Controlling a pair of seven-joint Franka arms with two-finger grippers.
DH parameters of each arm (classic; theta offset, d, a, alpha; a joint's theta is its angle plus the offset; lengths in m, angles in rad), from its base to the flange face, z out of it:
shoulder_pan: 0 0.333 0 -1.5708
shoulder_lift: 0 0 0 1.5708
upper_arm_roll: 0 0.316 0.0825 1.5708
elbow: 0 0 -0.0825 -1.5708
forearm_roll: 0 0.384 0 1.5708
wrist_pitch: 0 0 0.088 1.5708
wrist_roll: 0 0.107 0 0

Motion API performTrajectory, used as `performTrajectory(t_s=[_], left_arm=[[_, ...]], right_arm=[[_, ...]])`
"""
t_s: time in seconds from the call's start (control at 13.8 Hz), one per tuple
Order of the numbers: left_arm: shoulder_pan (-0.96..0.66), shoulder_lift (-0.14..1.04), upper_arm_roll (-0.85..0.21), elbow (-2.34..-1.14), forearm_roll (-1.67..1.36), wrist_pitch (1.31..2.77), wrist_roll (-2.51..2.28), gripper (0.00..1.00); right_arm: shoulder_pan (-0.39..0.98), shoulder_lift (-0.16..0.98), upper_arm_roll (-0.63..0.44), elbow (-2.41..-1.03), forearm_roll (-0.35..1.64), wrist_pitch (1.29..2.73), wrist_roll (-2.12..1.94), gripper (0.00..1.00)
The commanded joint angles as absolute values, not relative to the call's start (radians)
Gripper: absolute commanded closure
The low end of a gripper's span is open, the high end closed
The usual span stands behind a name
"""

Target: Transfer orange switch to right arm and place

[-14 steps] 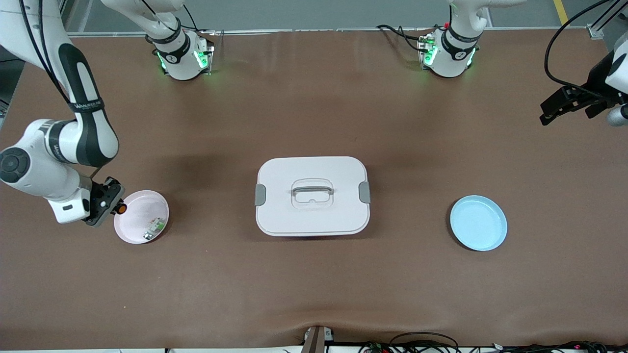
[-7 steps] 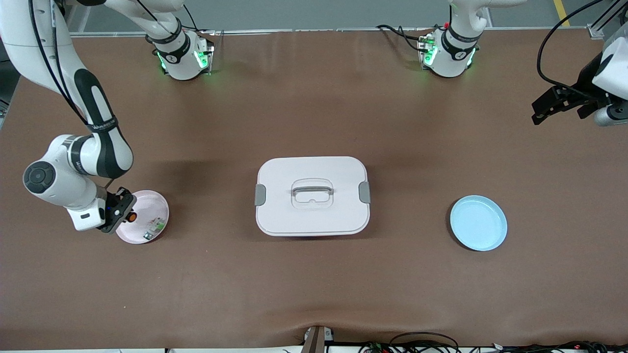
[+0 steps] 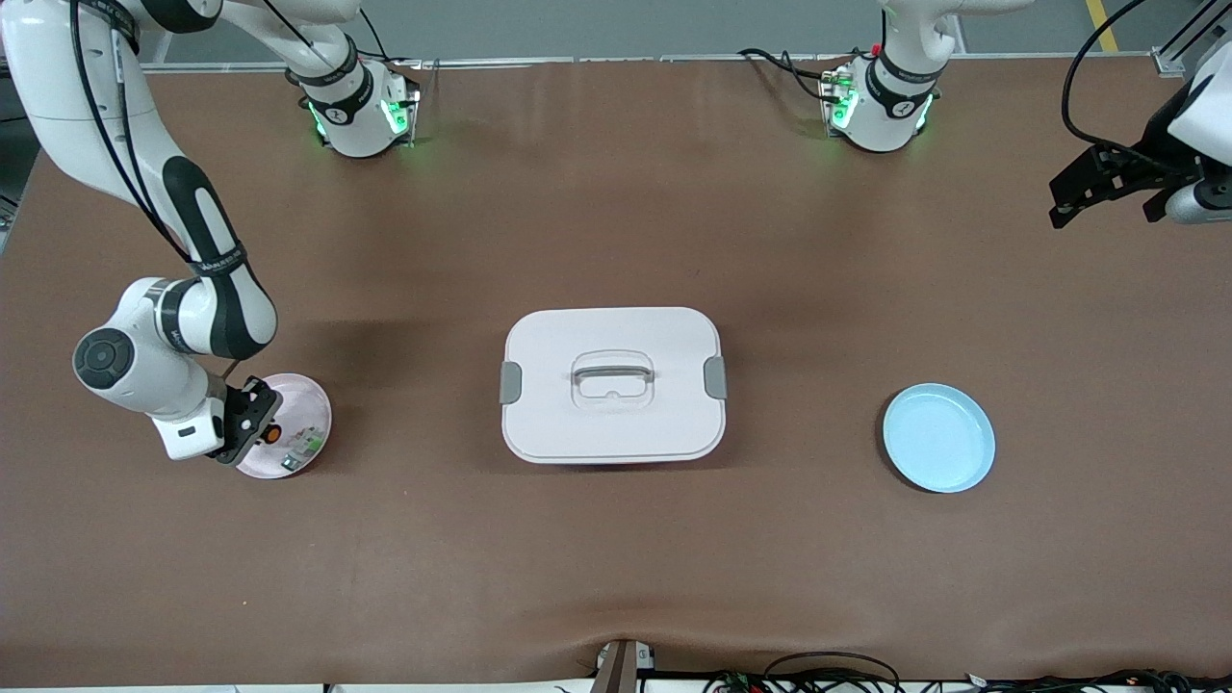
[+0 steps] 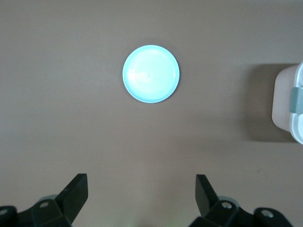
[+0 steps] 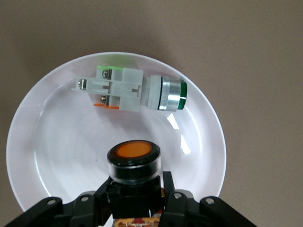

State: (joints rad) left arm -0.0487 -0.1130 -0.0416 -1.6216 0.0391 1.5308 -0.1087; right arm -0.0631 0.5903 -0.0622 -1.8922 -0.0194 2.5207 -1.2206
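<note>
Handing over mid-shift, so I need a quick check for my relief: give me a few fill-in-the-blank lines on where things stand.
The right gripper is shut on the orange ____.
It hangs over the ____ plate.
On that plate lies a white-and-____ part.
The left gripper, fingers open, waits above bare table; the ____ plate holds nothing.

Answers: switch; pink; green; blue

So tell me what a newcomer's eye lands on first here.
The right gripper, shut on the orange switch, is over the pink plate at the right arm's end, where a white-and-green part lies. A big white lidded box sits mid-table. The left gripper waits open, above the table by the blue plate.
</note>
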Motion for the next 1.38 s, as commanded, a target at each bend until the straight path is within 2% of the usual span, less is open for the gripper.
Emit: performTrajectory(t_s=[0.0,0.15,0.22,0.29,0.36,0.44,0.51,0.58,0.94,1.31], left_arm=[[-0.048,-0.12,-0.043,-1.589,0.002,1.476,-0.097,0.0],[-0.049,-0.121,-0.044,-1.591,-0.003,1.463,-0.098,0.0],[-0.049,-0.121,-0.052,-1.591,-0.003,1.462,-0.103,0.0],[-0.043,-0.121,-0.07,-1.592,-0.003,1.457,-0.112,0.0],[-0.041,-0.121,-0.072,-1.594,-0.002,1.457,-0.117,0.0],[-0.04,-0.121,-0.071,-1.595,0.0,1.457,-0.114,0.0],[-0.04,-0.121,-0.072,-1.598,0.005,1.457,-0.115,0.0],[-0.04,-0.121,-0.072,-1.601,0.008,1.457,-0.115,0.0],[-0.032,-0.118,-0.069,-1.601,0.015,1.459,-0.117,0.0],[-0.032,-0.118,-0.066,-1.601,0.015,1.462,-0.12,0.0]], right_arm=[[-0.08,0.612,-0.045,-1.876,-0.015,2.533,-1.238,0.91],[-0.08,0.612,-0.044,-1.875,-0.015,2.534,-1.238,0.77],[-0.08,0.612,-0.044,-1.876,-0.015,2.534,-1.238,0.65],[-0.08,0.612,-0.044,-1.875,-0.015,2.536,-1.236,0.41],[-0.08,0.611,-0.044,-1.875,-0.009,2.536,-1.236,0.28],[-0.08,0.611,-0.044,-1.875,0.008,2.536,-1.238,0.21],[-0.08,0.611,-0.046,-1.875,0.023,2.536,-1.238,0.04],[-0.078,0.611,-0.045,-1.875,0.026,2.536,-1.238,0.0],[-0.077,0.571,-0.046,-1.875,0.026,2.494,-1.235,0.0],[-0.071,0.463,-0.046,-1.864,0.026,2.315,-1.134,0.0]])
